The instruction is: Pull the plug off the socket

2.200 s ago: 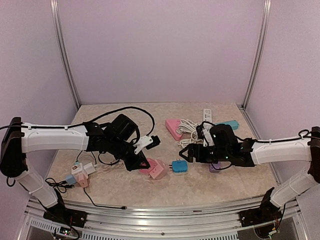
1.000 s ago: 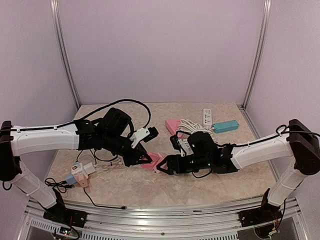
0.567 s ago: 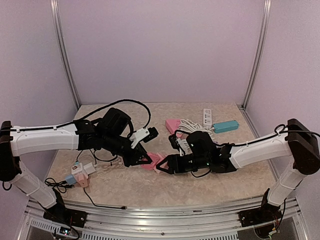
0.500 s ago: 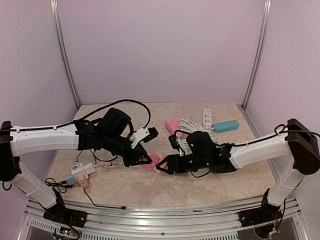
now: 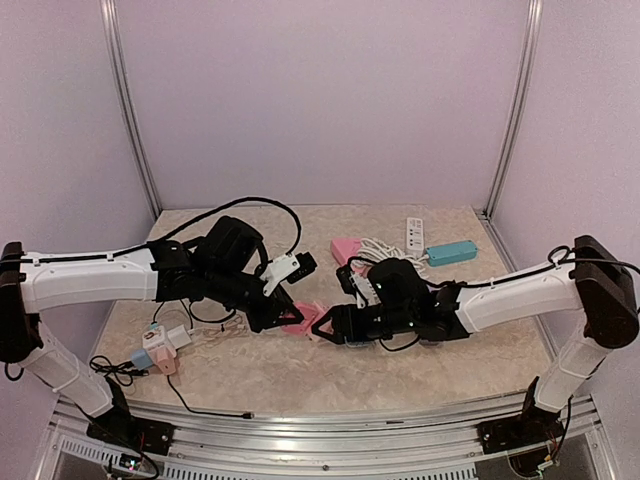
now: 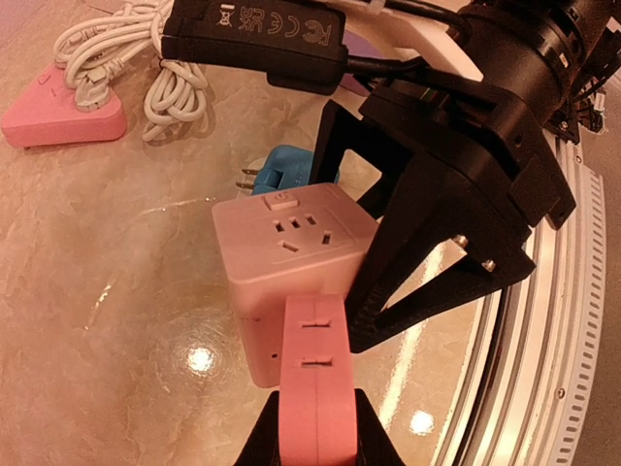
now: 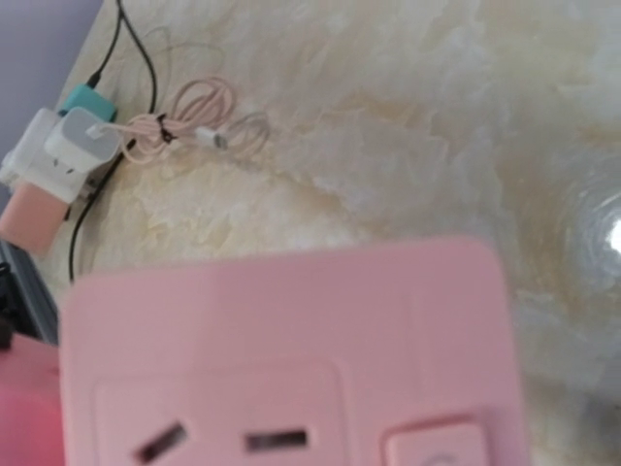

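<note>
Clamped tight with the left gripper on the flat pink plug, jaws pinching its two broad faces. Plug's far end against the near side of the pink socket cube with no gap to be seen — not yet pulled free. Left arm stretched low from the left edge toward the table's middle, wrist turned inward, black cable arching over it.

Closed from the other side with the right gripper on the same cube: one black finger behind it, the other pressed along its right flank, cube gripped between. Right arm reaching low across from the right, forearm nearly level. In the right wrist view, the cube's pink face with its slots and button, filling the lower frame.

Just behind the cube, a blue adapter, prongs pointing left. Further back, a pink triangular power strip with a bundled white cord beside it. Near the rear right, a white strip and a teal strip. By the left arm's base, a cluster of small chargers and a coiled pink cable.

Compared with two seconds ago — right arm swung in from the right side to the centre; over the last half second, hardly any shift in either arm.
</note>
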Action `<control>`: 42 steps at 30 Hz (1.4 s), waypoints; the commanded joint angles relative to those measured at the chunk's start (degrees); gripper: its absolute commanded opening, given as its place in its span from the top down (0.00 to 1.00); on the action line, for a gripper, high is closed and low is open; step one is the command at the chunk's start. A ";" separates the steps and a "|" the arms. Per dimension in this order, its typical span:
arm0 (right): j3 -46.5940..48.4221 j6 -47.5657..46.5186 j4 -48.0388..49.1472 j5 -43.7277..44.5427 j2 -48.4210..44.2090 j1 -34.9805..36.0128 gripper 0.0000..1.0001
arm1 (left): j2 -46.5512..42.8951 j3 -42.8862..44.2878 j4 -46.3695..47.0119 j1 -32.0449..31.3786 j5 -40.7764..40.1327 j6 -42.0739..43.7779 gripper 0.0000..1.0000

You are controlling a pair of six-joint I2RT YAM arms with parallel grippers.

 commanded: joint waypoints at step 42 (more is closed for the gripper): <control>4.00 -2.26 -9.05 6.77 -0.59 1.40 1.00 | 0.19 0.11 1.08 -0.97 -12.77 -0.67 1.00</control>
